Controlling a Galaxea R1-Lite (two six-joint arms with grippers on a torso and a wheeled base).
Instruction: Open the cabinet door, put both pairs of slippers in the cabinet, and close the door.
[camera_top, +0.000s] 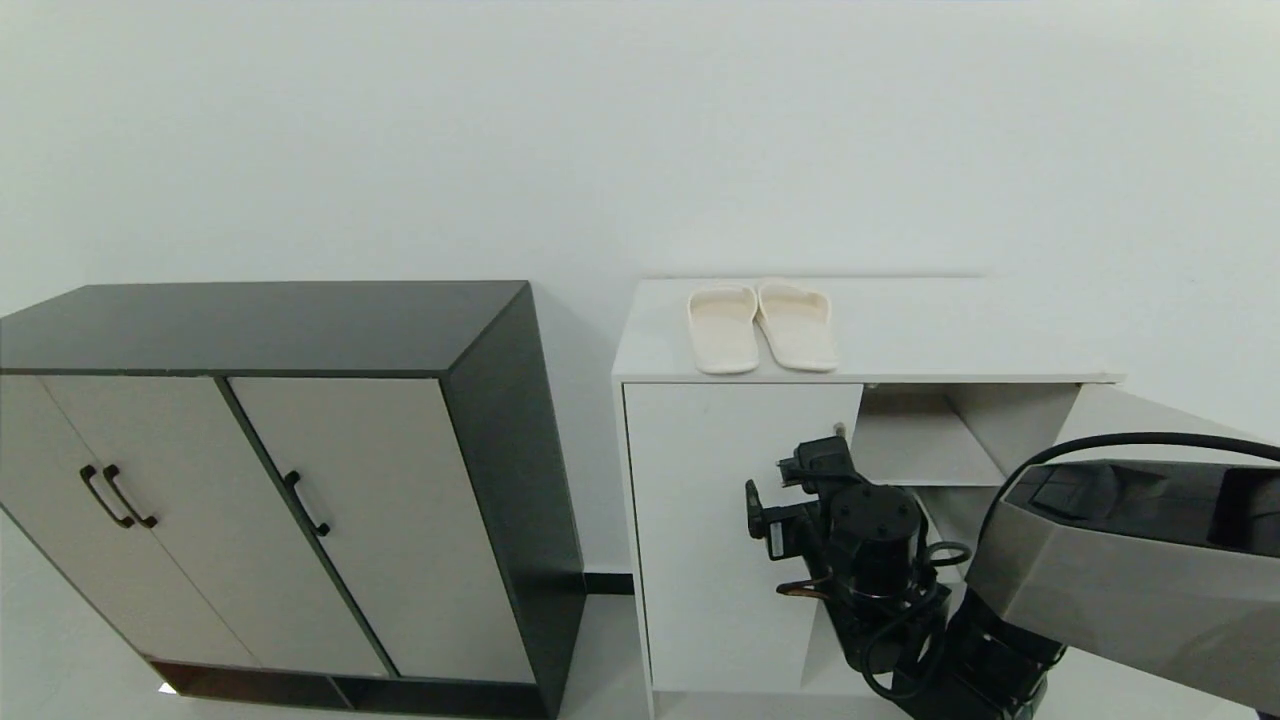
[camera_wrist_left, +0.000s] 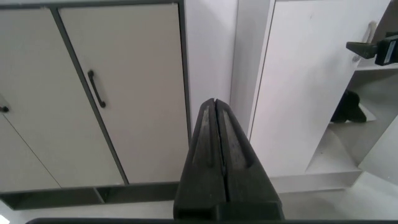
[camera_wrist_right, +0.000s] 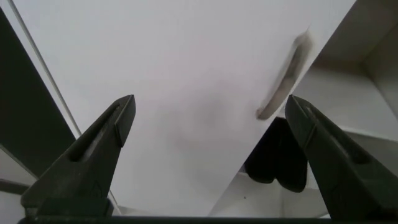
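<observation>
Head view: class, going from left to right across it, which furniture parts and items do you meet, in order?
Dark cabinet's paired door handles → its single door handle → cream slippers on top of the white cabinet → open shelf inside that cabinet.

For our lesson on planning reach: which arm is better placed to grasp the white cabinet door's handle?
Right. The right tool is open, close before the slim metal handle of the white cabinet door; the left tool is shut and farther back.
</observation>
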